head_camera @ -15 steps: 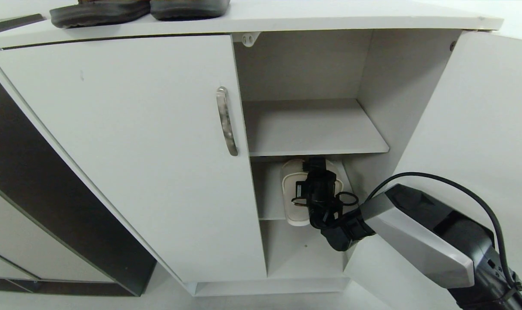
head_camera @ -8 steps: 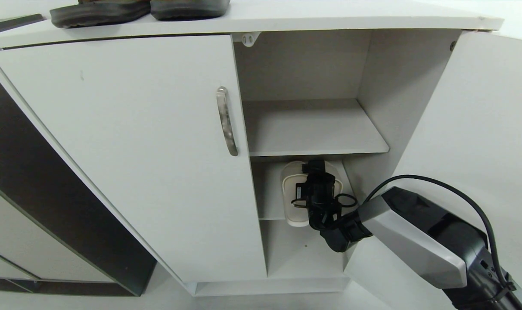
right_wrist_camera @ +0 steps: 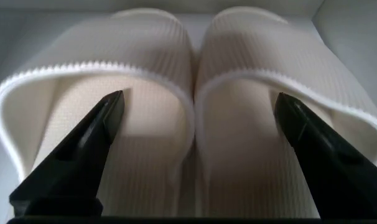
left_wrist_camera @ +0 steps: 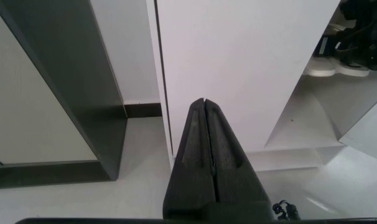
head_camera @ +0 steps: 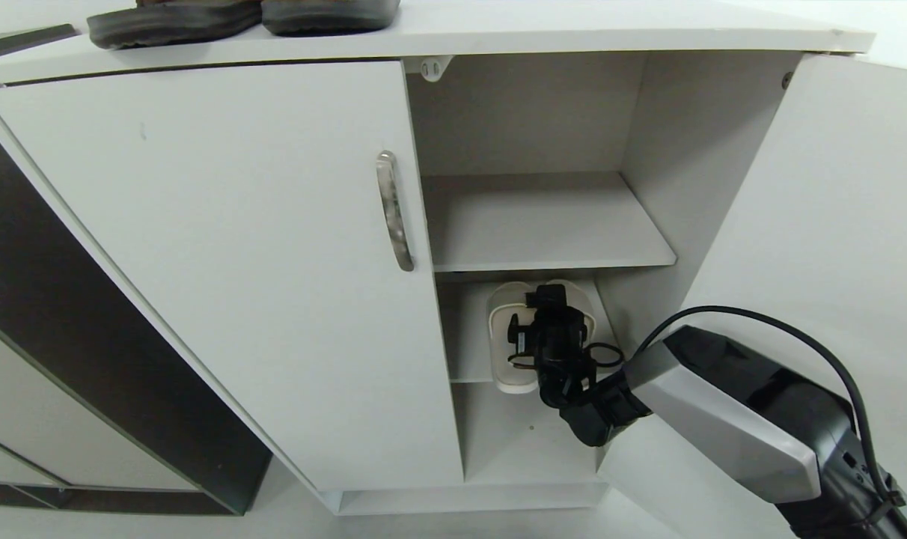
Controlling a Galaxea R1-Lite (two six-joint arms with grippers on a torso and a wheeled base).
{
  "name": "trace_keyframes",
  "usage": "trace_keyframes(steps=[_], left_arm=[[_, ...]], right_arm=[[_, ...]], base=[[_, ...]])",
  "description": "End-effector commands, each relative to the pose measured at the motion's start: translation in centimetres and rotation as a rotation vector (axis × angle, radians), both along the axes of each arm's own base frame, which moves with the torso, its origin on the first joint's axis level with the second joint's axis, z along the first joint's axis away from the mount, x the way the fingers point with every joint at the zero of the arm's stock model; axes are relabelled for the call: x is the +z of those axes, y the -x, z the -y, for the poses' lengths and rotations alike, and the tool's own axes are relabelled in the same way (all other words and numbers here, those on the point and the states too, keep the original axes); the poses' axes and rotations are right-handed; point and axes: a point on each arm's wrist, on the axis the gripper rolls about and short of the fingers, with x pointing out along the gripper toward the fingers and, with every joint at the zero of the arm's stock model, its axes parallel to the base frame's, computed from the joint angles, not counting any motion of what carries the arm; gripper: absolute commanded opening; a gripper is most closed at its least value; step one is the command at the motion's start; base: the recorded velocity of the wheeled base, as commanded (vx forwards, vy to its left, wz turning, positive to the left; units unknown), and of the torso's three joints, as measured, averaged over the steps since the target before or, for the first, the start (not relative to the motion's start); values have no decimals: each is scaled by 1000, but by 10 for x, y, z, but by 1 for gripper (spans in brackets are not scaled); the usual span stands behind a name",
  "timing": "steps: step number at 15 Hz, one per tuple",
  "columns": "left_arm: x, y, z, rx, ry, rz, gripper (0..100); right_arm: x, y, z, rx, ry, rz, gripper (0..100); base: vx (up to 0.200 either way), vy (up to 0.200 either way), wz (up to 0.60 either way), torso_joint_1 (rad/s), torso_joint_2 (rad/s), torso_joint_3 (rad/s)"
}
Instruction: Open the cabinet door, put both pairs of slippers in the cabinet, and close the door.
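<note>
A pair of white slippers (head_camera: 502, 352) lies side by side on the middle shelf of the open right half of the cabinet, toes pointing inward. My right gripper (head_camera: 547, 298) sits just in front of them, open; in the right wrist view its fingers (right_wrist_camera: 83, 155) sit one at the opening of each slipper. A dark pair of slippers (head_camera: 244, 15) rests on the cabinet top (head_camera: 573, 30). My left gripper (left_wrist_camera: 204, 106) is shut and empty, low in front of the shut left door (left_wrist_camera: 238, 62).
The right door (head_camera: 820, 209) stands swung open beside my right arm. The left door (head_camera: 221, 247), with its metal handle (head_camera: 394, 209), is shut. The upper shelf (head_camera: 543, 221) and the bottom compartment (head_camera: 521, 442) hold nothing. A dark panel (head_camera: 87, 337) stands to the left.
My right gripper has drawn back and down slightly from the white slippers, which stay on the shelf. Nothing else has moved.
</note>
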Motion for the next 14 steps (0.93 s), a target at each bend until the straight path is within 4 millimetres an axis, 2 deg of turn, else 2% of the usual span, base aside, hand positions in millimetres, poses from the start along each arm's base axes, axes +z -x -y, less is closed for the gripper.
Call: trace_keyframes(steps=[1,2,6,9,14], left_arm=[[0,0,0,0,-1,-1,0],[0,0,0,0,-1,-1,0],[0,0,0,0,-1,-1,0],[0,0,0,0,-1,-1,0],[0,0,0,-2,-2,-1,0]], right_arm=[[17,17,0,15,-4,7,100],[19,22,1,20,-1,3,100],[27,64,11,54,11,-15,100],[16,91,21,74,28,-34,100],[16,99,17,83,20,-24,100]], base=[[0,0,0,0,0,0],[0,0,0,0,0,0],[0,0,0,0,0,0],[0,0,0,0,0,0],[0,0,0,0,0,0]])
